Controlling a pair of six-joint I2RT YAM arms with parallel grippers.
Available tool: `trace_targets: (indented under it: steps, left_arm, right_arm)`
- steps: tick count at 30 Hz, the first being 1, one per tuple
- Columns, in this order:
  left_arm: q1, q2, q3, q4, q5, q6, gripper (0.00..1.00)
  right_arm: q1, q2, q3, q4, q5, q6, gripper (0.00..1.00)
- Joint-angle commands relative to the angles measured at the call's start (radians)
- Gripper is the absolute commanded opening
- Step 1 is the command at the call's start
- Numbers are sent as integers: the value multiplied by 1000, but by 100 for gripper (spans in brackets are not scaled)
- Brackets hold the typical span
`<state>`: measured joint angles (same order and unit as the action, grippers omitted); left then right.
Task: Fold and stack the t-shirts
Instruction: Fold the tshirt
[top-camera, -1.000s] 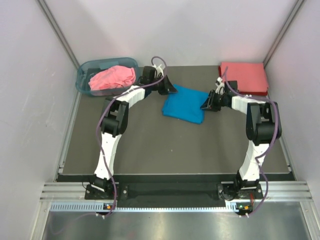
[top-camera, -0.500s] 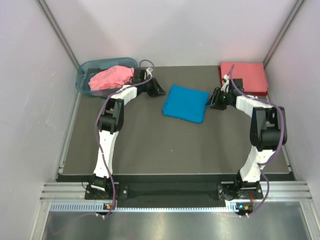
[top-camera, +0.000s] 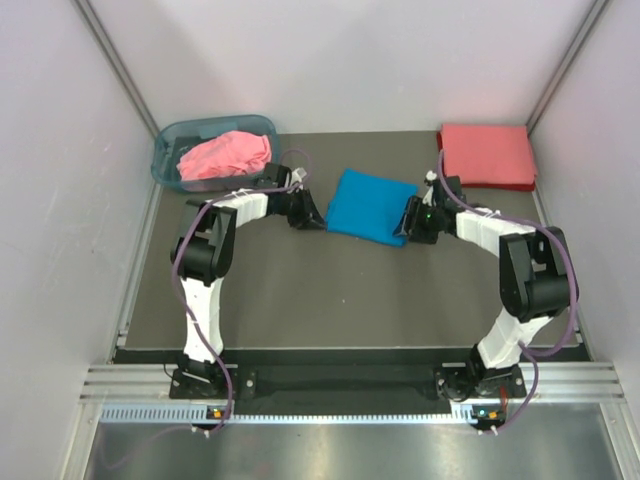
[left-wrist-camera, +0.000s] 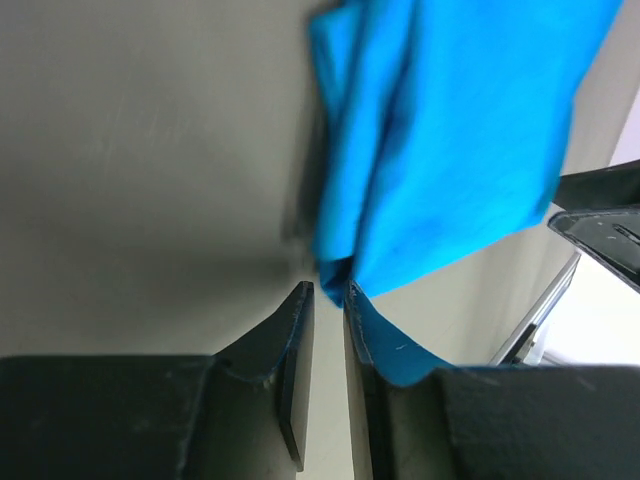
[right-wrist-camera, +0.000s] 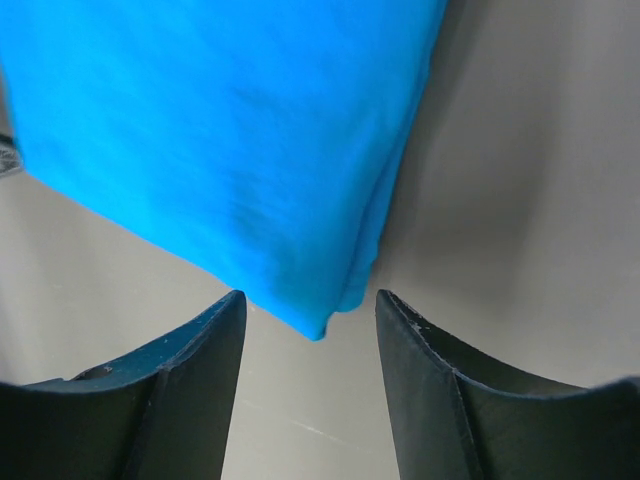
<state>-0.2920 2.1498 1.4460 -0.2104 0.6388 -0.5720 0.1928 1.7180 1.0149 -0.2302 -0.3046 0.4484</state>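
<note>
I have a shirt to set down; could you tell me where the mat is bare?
Bare: the near mat, in front of the blue shirt. Crowded: left gripper and right gripper flank it; basket far left, red shirt far right.

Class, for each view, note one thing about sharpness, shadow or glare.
Top external: evenly lit, the blue t-shirt crisp. Left wrist: the shirt's edge smears with blur, white glare lower right. Right wrist: soft shadow on the table beside the cloth.

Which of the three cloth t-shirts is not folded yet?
The pink cloth t-shirt, crumpled in the translucent blue-grey plastic basket; the bright blue t-shirt and the coral-red t-shirt lie folded flat.
</note>
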Motion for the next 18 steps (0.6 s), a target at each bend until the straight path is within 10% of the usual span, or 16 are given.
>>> trace_targets:
  steps: [1, 18]
  left_arm:
    - [-4, -22, -16, 89, 39, 24, 24]
    - [-21, -19, -52, 106, 29, 67, 20]
  right_arm:
    - [23, 20, -16, 46, 76, 21, 54]
    - [33, 37, -137, 150, 87, 6, 21]
